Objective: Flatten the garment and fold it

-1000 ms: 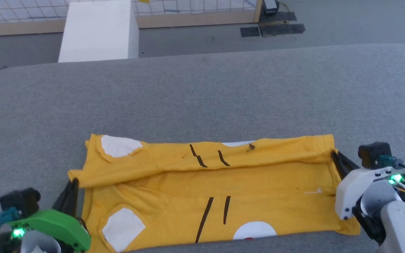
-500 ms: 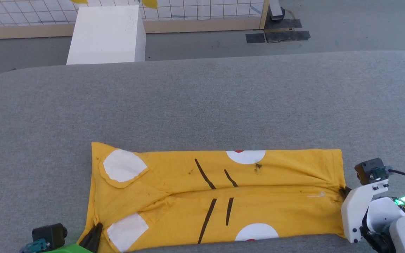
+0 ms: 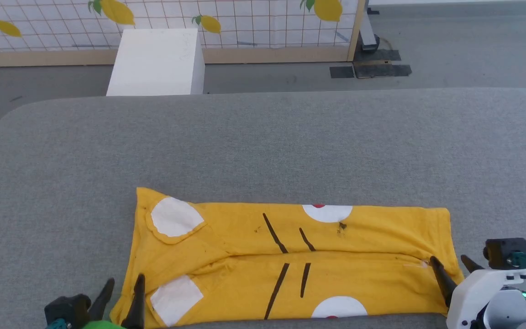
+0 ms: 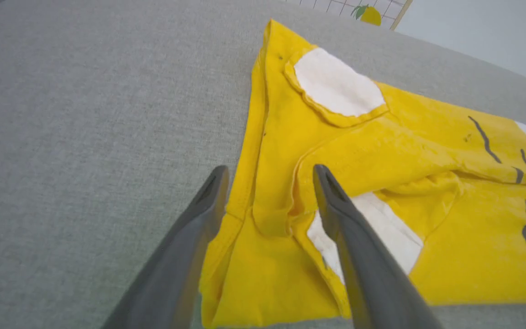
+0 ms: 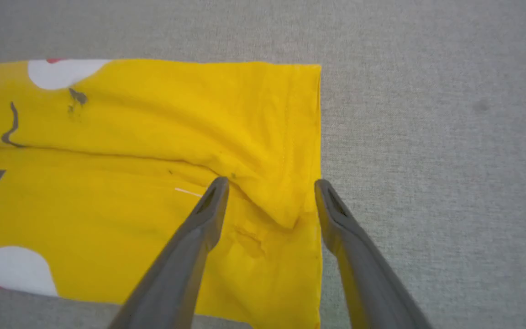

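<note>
Garment point(image 3: 290, 260): yellow, lying on the grey tabletop point(image 3: 263, 146), close to the near edge, between the two pincers. Pinched at both ends a second ago, with a long flap held up off the cloth. Let go now, and lying down in a long flat strip with a soft line along the middle.

Left pincer point(image 3: 125, 279): wide open over the left end, holding nothing. Right pincer point(image 3: 448, 259): wide open too, over the right end, holding nothing.

Small bumps in the cloth at both ends, just where the fingers stand.

Looks like one long fold done and put down. Probably next: smoothing the bumps, then folding the strip end to end into a small neat pile.
</note>
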